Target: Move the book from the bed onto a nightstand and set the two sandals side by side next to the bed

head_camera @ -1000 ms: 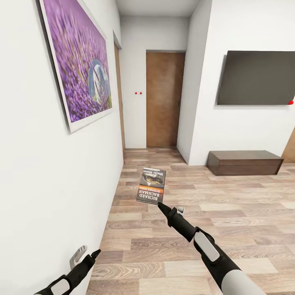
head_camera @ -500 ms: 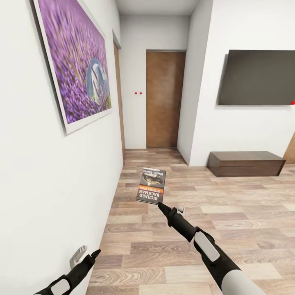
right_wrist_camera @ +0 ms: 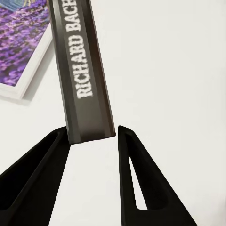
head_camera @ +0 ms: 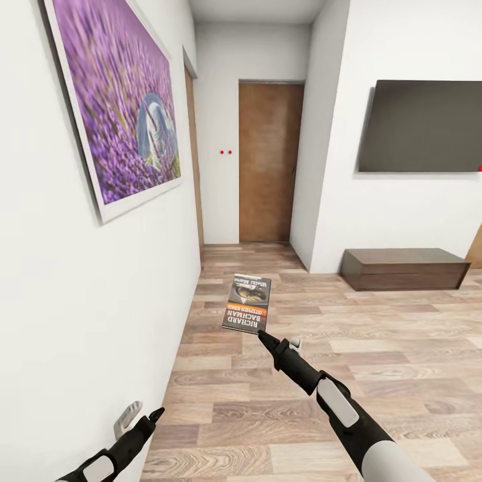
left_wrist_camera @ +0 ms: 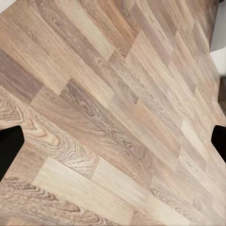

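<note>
We carry the thin dark paperback book with the orange band toward a nightstand, keeping it upright and clear of the white wall.
The right tool, at frame centre, is clenched on the book's lower edge, the cover standing above its tips; the left tool, lower left, is spread and empty over the wood-plank floor.

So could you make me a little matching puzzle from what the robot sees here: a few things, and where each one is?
Things:
1. book
2. lavender picture
3. dark screen
4. low bench

Places:
A. on the floor under the screen
B. held in the right gripper
C. on the near left wall
D. mounted on the far right wall

Pairs: 1-B, 2-C, 3-D, 4-A
</note>
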